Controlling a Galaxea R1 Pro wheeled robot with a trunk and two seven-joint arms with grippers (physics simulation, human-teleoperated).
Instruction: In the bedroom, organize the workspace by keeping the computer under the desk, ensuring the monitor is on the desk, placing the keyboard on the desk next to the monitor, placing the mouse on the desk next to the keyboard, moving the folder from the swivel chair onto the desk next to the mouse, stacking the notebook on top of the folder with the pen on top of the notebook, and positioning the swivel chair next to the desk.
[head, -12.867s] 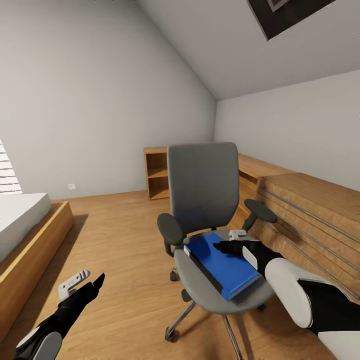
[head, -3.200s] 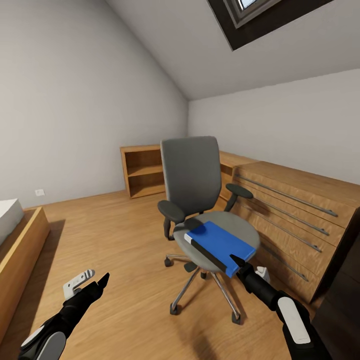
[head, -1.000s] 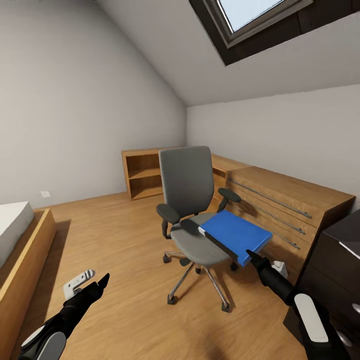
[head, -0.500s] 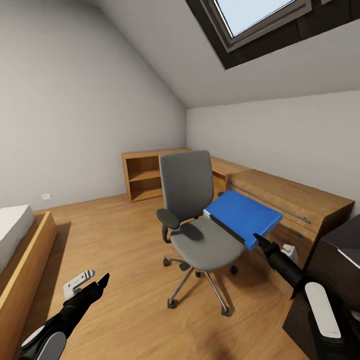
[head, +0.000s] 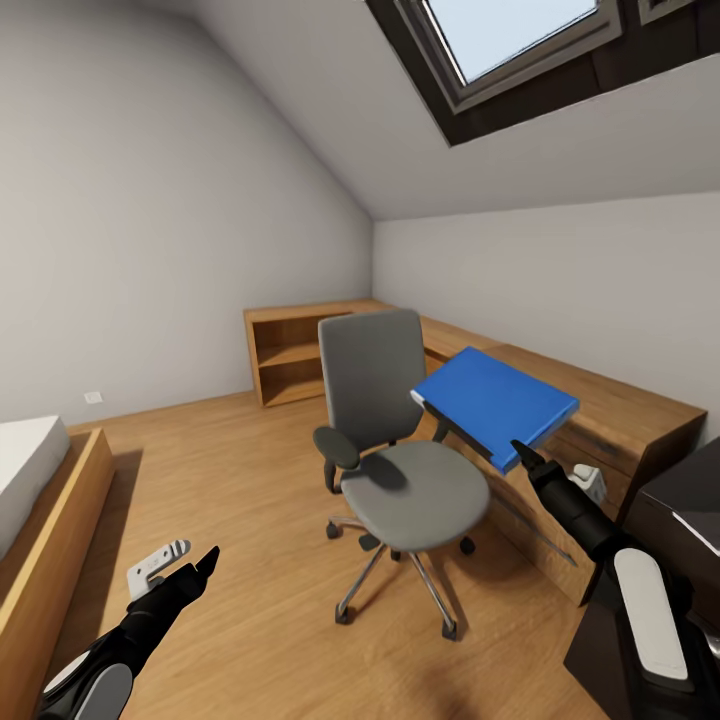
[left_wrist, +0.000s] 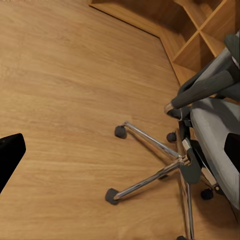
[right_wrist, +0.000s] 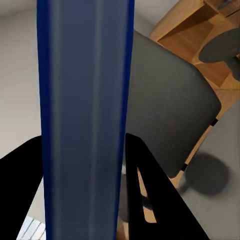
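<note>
Nearest the camera in the head view, the left gripper (head: 172, 565) is hanging low over the wood floor (head: 230, 520) with its fingers apart and nothing between them. At the lower right, the right arm is reaching up and forward, and the right gripper (head: 527, 462) is pinching the near edge of the one folder (head: 497, 403), which is bright blue and is being held in the air, tilted, above and to the right of the seat. In the right wrist view the folder's blue spine (right_wrist: 85, 120) is running straight between the two dark fingers (right_wrist: 150, 185), which are closed against it on both sides.

Just beyond, the single swivel chair (head: 395, 430) is standing on the floor with its grey seat bare, two black armrests showing and its chrome star base (left_wrist: 160, 170) resting on castors; five castors are showing in the left wrist view. At the right edge a corner of the glossy black desk (head: 690, 500) is showing.

Farther back, a long light-wood cabinet (head: 600, 420) is running along the right wall, meeting an open wooden shelf unit (head: 290, 355) in the corner. A bed (head: 35, 480) in a wooden frame is lying at the left. One white wall socket (head: 93, 397) is sitting low on the far wall, and a skylight (head: 510, 40) is set in the sloping ceiling. No writing or brand mark is legible anywhere.
</note>
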